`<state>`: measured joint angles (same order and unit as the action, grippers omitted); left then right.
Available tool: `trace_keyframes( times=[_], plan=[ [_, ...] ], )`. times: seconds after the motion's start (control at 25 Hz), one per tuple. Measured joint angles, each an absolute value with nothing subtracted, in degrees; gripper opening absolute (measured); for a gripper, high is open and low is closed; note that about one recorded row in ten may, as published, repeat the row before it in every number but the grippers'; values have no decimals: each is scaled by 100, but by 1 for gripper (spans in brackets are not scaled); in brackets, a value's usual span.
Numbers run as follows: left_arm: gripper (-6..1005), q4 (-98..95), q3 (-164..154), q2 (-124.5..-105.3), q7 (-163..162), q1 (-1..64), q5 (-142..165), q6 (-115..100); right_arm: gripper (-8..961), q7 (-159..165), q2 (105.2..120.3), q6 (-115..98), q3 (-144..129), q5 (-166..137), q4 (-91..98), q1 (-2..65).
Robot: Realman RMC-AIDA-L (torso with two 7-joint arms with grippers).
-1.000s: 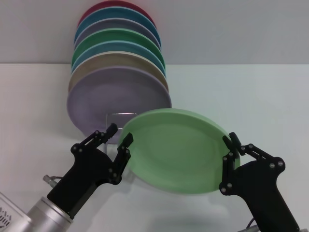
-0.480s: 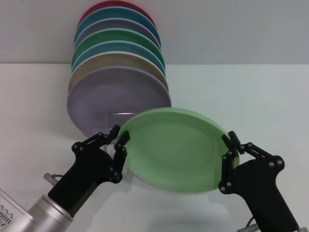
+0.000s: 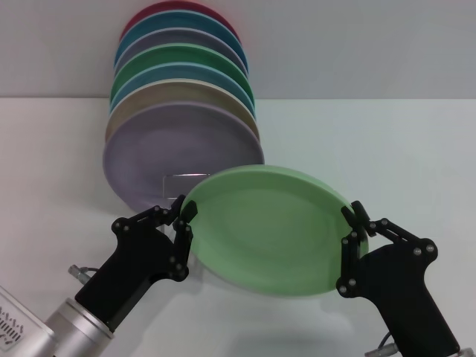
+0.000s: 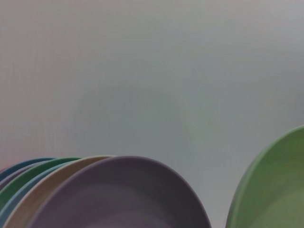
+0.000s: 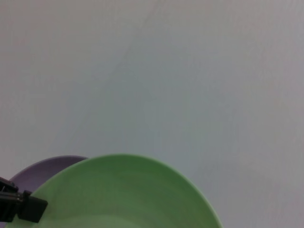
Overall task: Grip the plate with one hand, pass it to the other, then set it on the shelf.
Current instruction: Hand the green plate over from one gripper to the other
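Observation:
The pale mint-green plate (image 3: 268, 230) hangs tilted above the table in front of the rack, held between both grippers. My right gripper (image 3: 356, 224) is shut on its right rim. My left gripper (image 3: 184, 210) has its fingers closed onto the left rim. The plate also shows in the left wrist view (image 4: 273, 190) and in the right wrist view (image 5: 118, 194), where a left fingertip (image 5: 21, 205) sits at its edge. The shelf (image 3: 182, 175) is a thin wire rack; only its looped front stand shows, just behind the plate's upper left edge.
The rack holds several upright plates in a row. A lilac plate (image 3: 171, 152) stands at the front, with beige, teal, darker green, blue and red ones behind. The white table (image 3: 387, 149) stretches to the right of the rack.
My left gripper has closed its fingers onto the plate's left rim. The plate and my right gripper have barely moved.

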<state>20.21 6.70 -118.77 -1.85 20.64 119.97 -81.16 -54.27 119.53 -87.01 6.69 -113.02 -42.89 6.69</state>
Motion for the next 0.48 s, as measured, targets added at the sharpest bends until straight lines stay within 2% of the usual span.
trace_keyframes(
  times=[0.48],
  plan=[
    [58,2005,669,-11869,-180,2139,11997,-8073,34,-5423,11952,-8680,672,-11303,-4280,684]
  ],
)
